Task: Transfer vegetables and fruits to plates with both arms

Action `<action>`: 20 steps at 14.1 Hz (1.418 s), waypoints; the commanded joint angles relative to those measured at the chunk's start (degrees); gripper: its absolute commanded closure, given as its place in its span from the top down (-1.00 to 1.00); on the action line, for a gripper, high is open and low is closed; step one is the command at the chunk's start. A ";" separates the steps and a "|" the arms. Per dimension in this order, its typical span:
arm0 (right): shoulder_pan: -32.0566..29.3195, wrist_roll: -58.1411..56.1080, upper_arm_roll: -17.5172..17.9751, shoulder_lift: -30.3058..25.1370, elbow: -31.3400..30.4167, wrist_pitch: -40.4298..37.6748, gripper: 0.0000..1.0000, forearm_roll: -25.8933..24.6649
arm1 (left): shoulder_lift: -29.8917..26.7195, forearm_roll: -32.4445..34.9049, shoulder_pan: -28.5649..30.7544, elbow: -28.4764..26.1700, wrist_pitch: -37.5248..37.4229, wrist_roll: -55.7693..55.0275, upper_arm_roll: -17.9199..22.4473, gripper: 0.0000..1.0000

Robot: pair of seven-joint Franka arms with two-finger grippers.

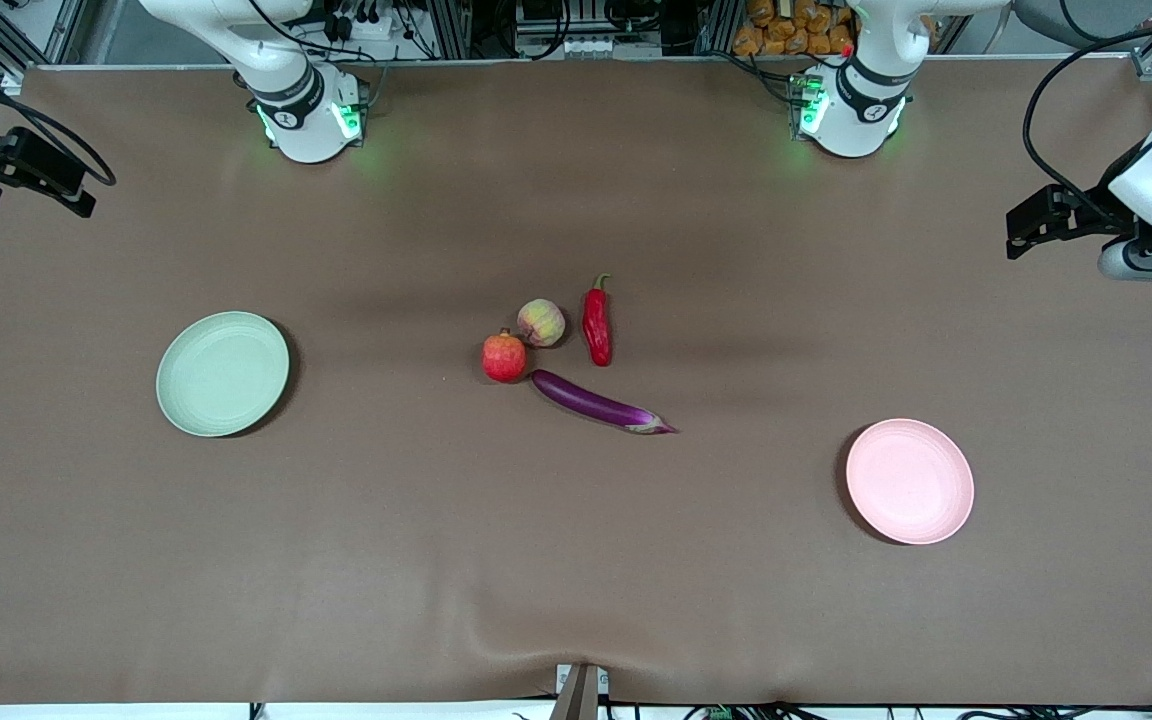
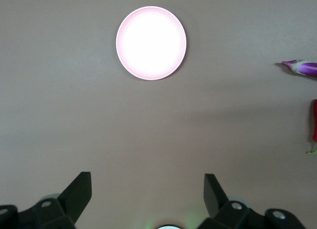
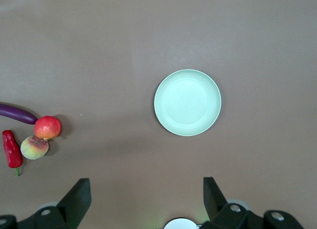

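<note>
With the 4 items clustered mid-worktop [image 1: 576, 560] around the round red pomegranate [image 1: 504, 357], between both bare plates, left gripper [image 2: 147, 189] and right gripper [image 3: 147, 190] wide open, empty, should each descend squarely onto 1 item

even overhead light falls on the matte brown table [image 1: 576, 560], leaving soft short shadows beside the green plate [image 1: 222, 373] and the fruits, while in the left wrist view the pink plate [image 2: 151, 42] is blown out to near white and green glow rings both arm bases.
</note>
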 commanded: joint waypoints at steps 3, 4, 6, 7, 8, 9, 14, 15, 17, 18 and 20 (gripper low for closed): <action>-0.17 -0.68 1.10 0.36 1.09 -0.68 1.00 -0.46 | -0.42 -0.75 0.47 0.44 0.08 0.57 -0.11 1.00; -0.17 -0.68 1.10 0.36 1.09 -0.59 1.00 -0.37 | -0.33 -0.67 0.38 0.53 0.08 0.57 -0.11 1.00; -0.17 -0.68 1.10 0.36 1.00 -0.42 1.00 -0.37 | -0.24 -0.75 0.56 0.53 0.08 0.49 0.24 1.00; -0.25 -1.20 1.18 0.45 1.00 -0.42 1.00 -0.37 | -0.24 -0.75 0.56 0.53 0.08 0.49 0.32 1.00; -0.26 -1.47 1.18 0.45 0.92 -0.42 1.00 -0.37 | -0.24 -0.58 0.47 0.53 0.08 0.57 0.33 1.00; -0.43 -1.65 1.18 0.36 0.83 -0.42 1.00 -0.37 | -0.24 -0.58 0.47 0.53 0.08 0.57 0.33 1.00; -0.69 -2.18 2.06 0.45 0.83 -0.42 1.00 -0.37 | -0.16 -0.67 0.38 0.53 0.08 0.57 0.33 1.00; -0.69 -2.18 2.06 0.36 0.83 -0.42 1.00 -0.37 | -0.16 -0.58 0.29 0.53 0.08 0.49 0.24 1.00; -0.61 -2.26 2.06 0.36 0.83 -0.42 1.00 -0.37 | 0.19 -0.49 -0.14 1.75 0.17 0.57 -0.03 1.00; -0.52 -2.87 2.06 0.36 0.74 -0.33 1.00 -0.37 | 0.28 -0.14 -0.49 2.20 0.17 0.66 -0.11 1.00; -0.52 -3.67 2.06 0.36 0.65 -0.33 1.00 -0.37 | 0.98 0.04 -0.67 2.99 1.13 0.66 -0.73 1.00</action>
